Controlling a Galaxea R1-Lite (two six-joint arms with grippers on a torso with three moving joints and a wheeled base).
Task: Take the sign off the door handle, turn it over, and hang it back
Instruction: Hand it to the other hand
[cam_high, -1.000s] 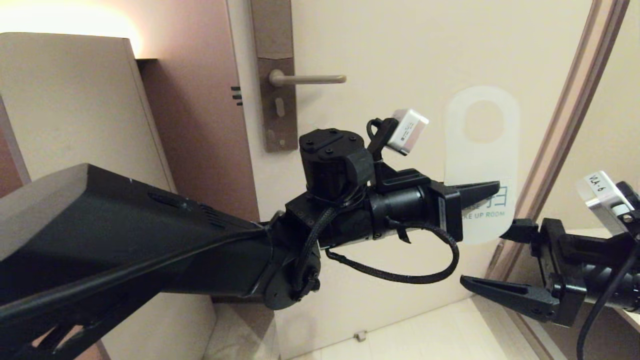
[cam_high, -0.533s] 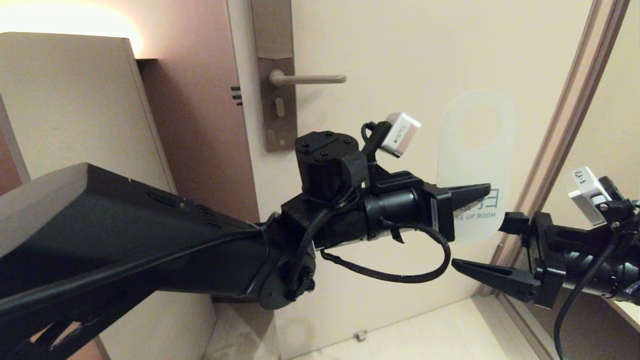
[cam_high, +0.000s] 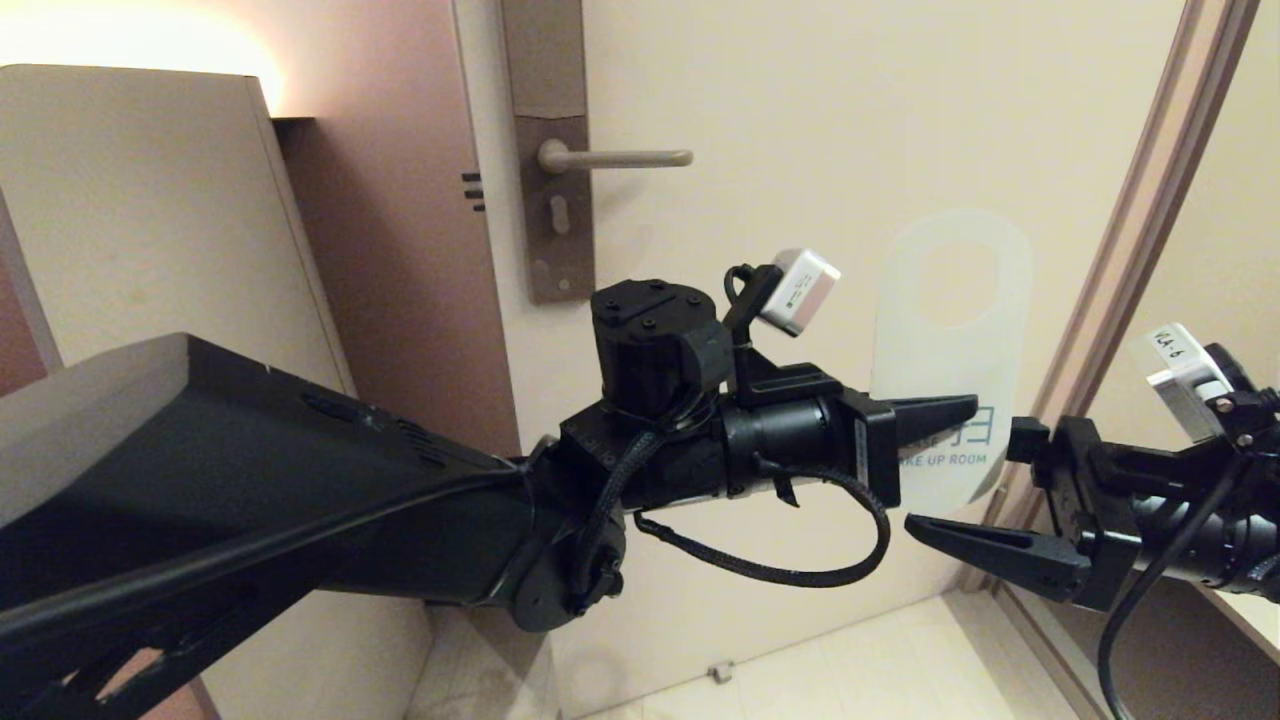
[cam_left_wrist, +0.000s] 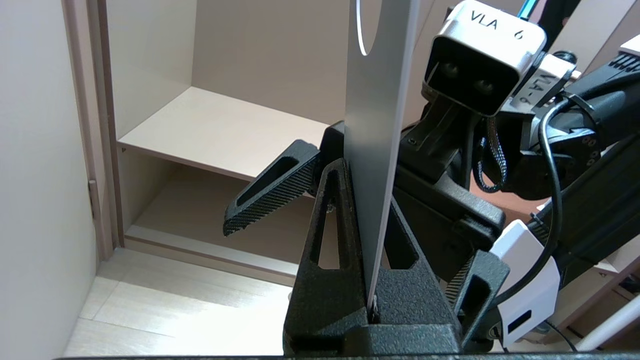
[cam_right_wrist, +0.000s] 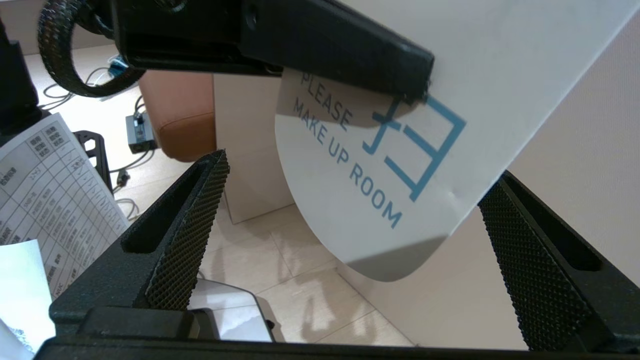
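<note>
The door (cam_high: 800, 120) fills the background, its door handle (cam_high: 615, 158) a bare horizontal lever at about eleven o'clock from the centre of the head view. The left arm reaches in from eight o'clock, forearm rising toward the middle and wrist levelled so the left gripper (cam_high: 935, 410) points toward three o'clock; its fingers are pressed together, pinching the lower part of the sign (cam_high: 950, 350). The sign stands upright, well apart from the handle at roughly four o'clock from it, oval hole at twelve, white "Make up room" face toward the robot's head. The right arm enters from three o'clock, held horizontal, and the right gripper (cam_high: 975, 480) has its fingers spread wide, one on each side of the sign's rounded bottom edge without touching it.
</note>
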